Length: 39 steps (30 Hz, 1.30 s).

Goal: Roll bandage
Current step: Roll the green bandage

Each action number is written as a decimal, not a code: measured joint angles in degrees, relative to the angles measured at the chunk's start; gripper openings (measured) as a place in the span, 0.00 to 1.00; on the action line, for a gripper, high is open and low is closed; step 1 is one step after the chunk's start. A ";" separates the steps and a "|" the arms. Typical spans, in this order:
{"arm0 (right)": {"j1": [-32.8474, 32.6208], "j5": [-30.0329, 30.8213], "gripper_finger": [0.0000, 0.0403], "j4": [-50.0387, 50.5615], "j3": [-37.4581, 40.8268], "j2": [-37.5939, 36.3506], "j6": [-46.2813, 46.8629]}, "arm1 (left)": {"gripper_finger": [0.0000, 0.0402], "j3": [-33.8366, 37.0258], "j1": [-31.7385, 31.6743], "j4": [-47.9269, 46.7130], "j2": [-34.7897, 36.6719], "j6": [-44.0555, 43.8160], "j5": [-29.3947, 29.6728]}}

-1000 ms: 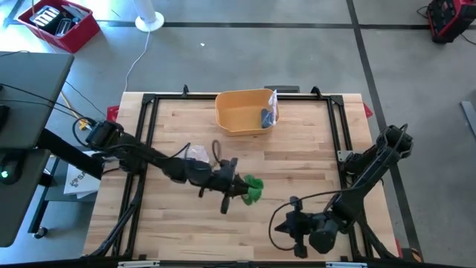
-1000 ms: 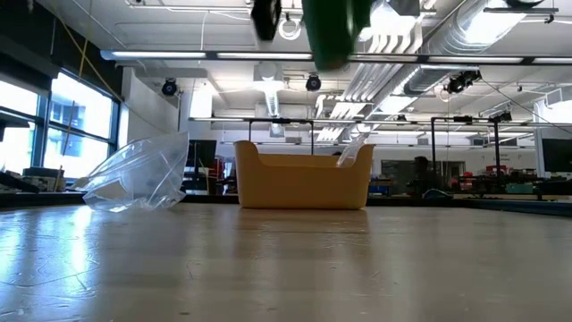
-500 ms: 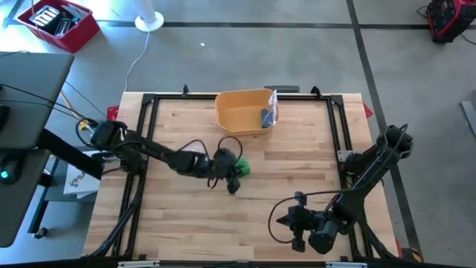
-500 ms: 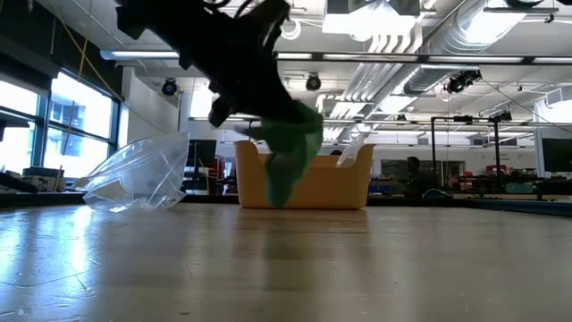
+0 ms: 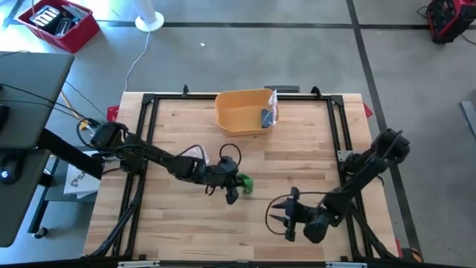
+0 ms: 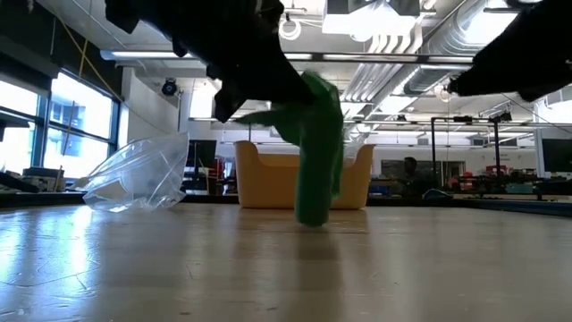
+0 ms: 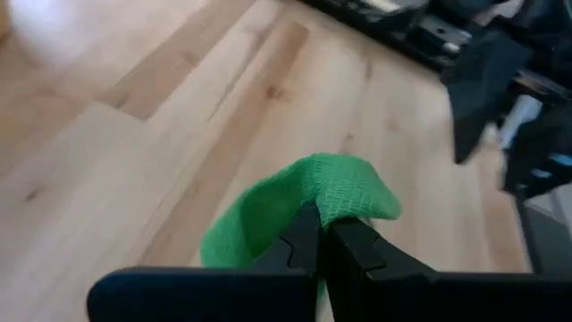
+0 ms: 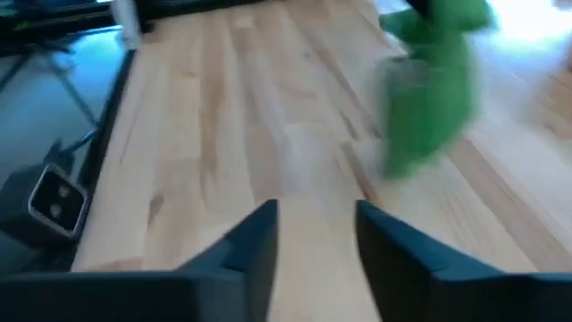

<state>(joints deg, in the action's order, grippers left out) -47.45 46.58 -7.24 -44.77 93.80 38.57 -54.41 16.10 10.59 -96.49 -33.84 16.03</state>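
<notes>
Left pincer [image 5: 232, 187] clamped on a fold of the green bandage [image 5: 243, 183], jaws pressed together over the cloth in the left wrist view; bandage [image 6: 315, 148] hanging below that pincer as a loose drape, lowest end at or just above the wooden table [image 5: 178, 223], contact hard to tell from the low view; right pincer [image 5: 278, 217] near the table's front edge, fingers [image 8: 246, 241] standing apart with nothing between them, bandage ahead of it and well apart. Likely trouble: thin pinch on soft cloth, so a slip out of the left jaws under any tug; loose tail liable to unwind or bunch rather than roll; right pincer closing too low, catching table instead of cloth; yellow bin [image 5: 242, 112] and clear plastic bag [image 6: 138, 174] beyond the left pincer, apart.
</notes>
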 joint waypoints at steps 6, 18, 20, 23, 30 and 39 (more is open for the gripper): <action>2.05 -1.81 0.56 -20.96 2.23 8.61 -20.87 | 0.00 0.07 2.62 1.48 -1.84 -2.78 1.38; 3.60 5.00 0.57 -17.37 -3.02 14.31 -20.17 | 0.00 0.07 4.94 11.25 -4.81 -5.51 3.02; 3.60 5.72 0.57 -16.44 -3.52 14.30 -19.49 | 0.00 0.07 4.92 11.30 -4.81 -5.55 3.27; 3.60 6.00 0.57 -12.65 -4.29 14.29 -16.35 | 0.00 0.07 4.90 11.67 -4.81 -5.52 3.32; 4.58 7.05 0.57 -7.10 -5.93 14.28 -14.35 | 0.00 0.07 4.94 12.23 -4.81 -5.03 3.34; 8.17 4.30 0.57 -10.91 -5.93 14.28 -20.92 | 0.00 0.07 5.52 15.86 -4.81 -3.14 4.96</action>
<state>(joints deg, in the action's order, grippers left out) -39.28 50.88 -18.15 -50.70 108.08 17.66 -54.35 21.62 26.45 -101.30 -36.98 20.99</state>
